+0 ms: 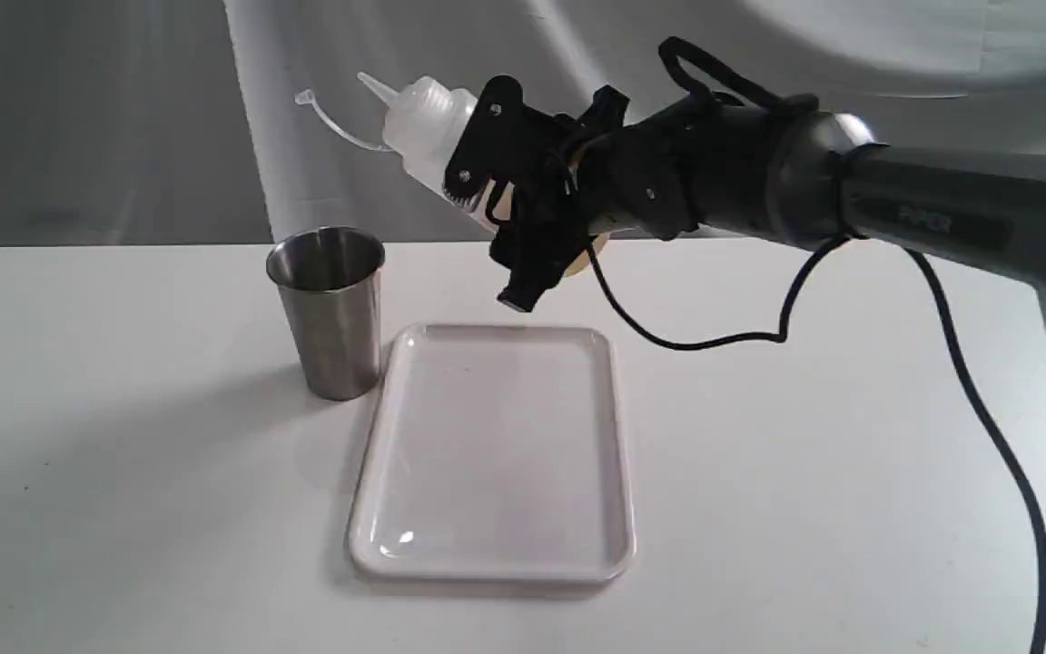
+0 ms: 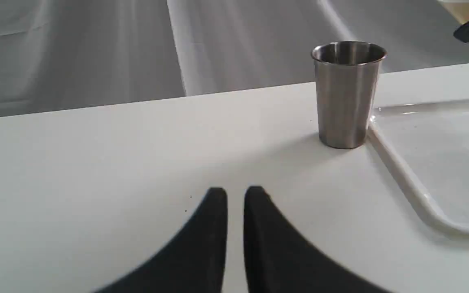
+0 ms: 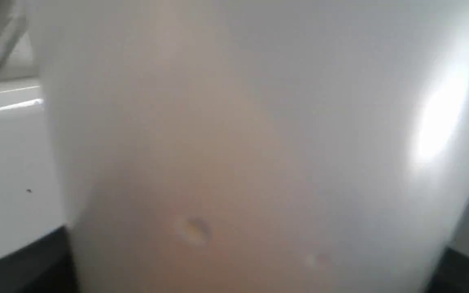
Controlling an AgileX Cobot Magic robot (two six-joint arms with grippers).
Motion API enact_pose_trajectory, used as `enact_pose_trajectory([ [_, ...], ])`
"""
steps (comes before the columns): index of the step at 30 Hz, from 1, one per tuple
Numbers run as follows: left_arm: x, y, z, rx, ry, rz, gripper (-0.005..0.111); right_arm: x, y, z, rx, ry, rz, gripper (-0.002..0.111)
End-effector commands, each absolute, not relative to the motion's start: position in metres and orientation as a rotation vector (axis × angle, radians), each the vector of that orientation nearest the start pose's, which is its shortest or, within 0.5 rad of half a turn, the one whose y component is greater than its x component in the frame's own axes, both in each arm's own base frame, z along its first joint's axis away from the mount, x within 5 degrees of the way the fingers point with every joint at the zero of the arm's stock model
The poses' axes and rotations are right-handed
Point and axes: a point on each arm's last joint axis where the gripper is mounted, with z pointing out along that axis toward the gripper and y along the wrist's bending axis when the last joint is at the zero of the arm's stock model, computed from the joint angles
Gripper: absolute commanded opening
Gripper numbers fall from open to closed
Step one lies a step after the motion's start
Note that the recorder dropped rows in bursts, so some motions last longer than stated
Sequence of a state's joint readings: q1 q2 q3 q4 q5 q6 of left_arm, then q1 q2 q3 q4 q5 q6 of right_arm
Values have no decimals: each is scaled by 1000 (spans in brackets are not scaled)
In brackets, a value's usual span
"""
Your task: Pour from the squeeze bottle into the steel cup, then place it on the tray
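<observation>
Entry 1, right pincer (image 1: 494,195): I am clamping it around the body of the squeeze bottle (image 1: 423,123) and carrying it in the air, clear of the table (image 1: 123,454)

Entry 2, squeeze bottle: it is leaning over with its nozzle aiming upward and toward the cup side. It is hanging higher than the steel cup (image 1: 330,309) and off to the tray side of it, not over the mouth. Nothing is streaming out, and the cap strap is dangling free

Entry 3, steel cup: it is standing upright on the table, just beside a far corner of the tray (image 1: 487,572). I am not able to tell whether they are touching, or whether any liquid is inside

Entry 4, tray: it is lying flat and carrying nothing

Entry 5, left pincer (image 2: 235,193): it is showing only a thin slit between its fingers, gripping nothing, well above the table and short of the cup

Progress: I am judging pick-up and lift as done, with the pour not visibly under way and the placing on the tray yet to come
</observation>
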State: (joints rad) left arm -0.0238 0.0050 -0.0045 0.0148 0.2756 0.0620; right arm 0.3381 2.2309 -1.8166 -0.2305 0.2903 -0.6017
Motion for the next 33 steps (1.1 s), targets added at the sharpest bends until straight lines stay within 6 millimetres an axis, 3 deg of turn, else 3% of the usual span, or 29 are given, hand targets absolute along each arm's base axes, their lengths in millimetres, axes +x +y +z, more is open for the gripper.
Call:
enact_pose_trajectory([
  [1, 55, -1, 189, 85, 1747, 46, 8, 498, 168, 231, -1118, 1770, -347, 0],
  [6, 55, -1, 189, 85, 1747, 46, 8, 494, 167, 248, -1101, 1744, -352, 0],
  [19, 55, -1, 189, 85, 1747, 46, 8, 495, 157, 292, -1288, 1707, -622, 0],
  [24, 55, -1, 189, 85, 1747, 46, 8, 496, 156, 288, -1331, 1698, -675, 0],
  [33, 55, -1, 189, 85, 1747, 46, 8, 496, 175, 275, -1439, 1624, -746, 0],
])
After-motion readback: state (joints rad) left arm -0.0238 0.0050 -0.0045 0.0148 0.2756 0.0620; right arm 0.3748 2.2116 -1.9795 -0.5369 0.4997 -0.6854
